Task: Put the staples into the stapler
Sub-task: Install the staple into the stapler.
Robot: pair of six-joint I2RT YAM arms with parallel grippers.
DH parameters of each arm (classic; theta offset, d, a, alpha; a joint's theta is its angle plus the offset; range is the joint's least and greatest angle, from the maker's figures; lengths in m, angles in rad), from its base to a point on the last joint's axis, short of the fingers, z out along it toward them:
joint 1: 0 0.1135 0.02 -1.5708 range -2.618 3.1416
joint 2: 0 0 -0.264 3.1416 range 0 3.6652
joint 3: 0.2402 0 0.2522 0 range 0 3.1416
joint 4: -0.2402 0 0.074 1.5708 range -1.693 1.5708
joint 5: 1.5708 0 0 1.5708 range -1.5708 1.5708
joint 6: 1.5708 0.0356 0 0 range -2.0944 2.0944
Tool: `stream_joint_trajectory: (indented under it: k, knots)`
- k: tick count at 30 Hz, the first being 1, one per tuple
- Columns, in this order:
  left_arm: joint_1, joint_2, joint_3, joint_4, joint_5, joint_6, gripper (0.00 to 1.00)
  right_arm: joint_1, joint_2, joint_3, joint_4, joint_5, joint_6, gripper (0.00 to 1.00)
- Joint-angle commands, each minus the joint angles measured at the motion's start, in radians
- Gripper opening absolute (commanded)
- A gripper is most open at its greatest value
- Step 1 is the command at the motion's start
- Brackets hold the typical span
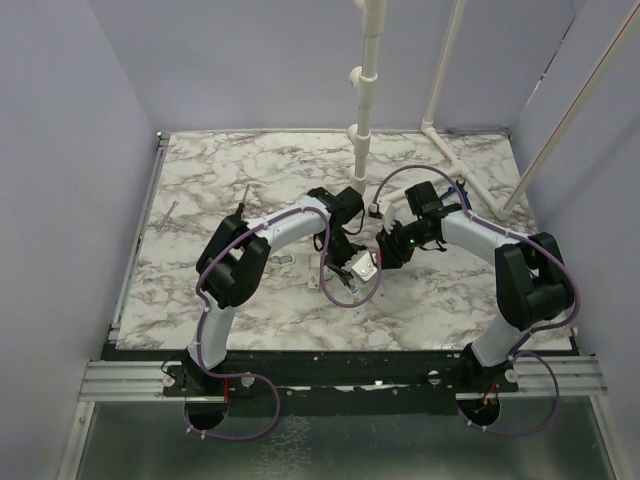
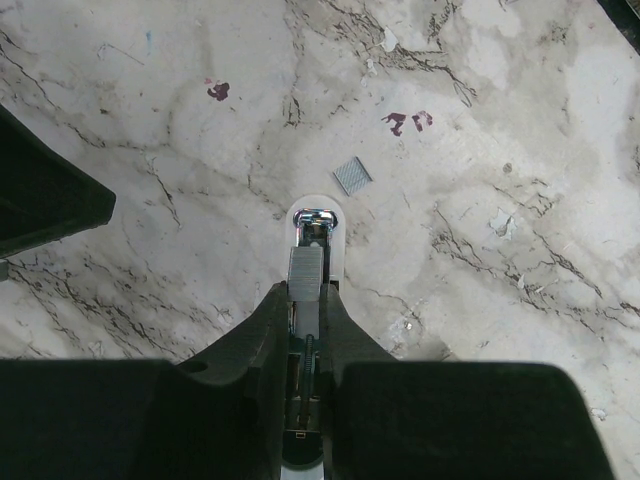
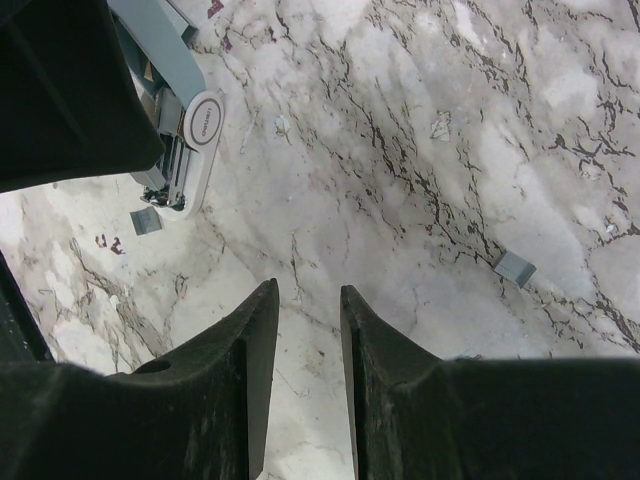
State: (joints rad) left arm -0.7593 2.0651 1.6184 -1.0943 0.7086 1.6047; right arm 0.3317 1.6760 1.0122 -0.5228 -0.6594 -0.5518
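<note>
Likely light and slick, the mini stapler (image 2: 320,222) is pinched by its sides in the left gripper (image 2: 305,295). The right gripper (image 3: 306,290) hangs part-open, empty

A white marble-pattern tabletop with grey veins (image 1: 250,170) fills the middle. Plain pale lilac walls (image 1: 60,150) stand on three sides of it. White plastic pipes (image 1: 369,90) rise at the back. A silver metal rail (image 1: 130,378) runs along the near edge, above a dull grey metal sheet (image 1: 380,445). The light is soft and even.

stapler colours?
The stapler is white with a light teal upper arm; clearest in right wrist view.
</note>
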Motion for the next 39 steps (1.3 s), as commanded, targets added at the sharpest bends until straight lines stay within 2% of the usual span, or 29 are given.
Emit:
stream_joint_trajectory:
  k: [1, 39]
  knots:
    - [-0.002, 0.012, -0.02, 0.005, 0.0, 0.008, 0.0, -0.005, 0.015, 0.009, -0.025, 0.0, -0.017, 0.35]
    - [-0.015, 0.028, -0.027, 0.017, -0.032, -0.012, 0.0, -0.005, 0.024, 0.015, -0.03, 0.0, -0.017, 0.35]
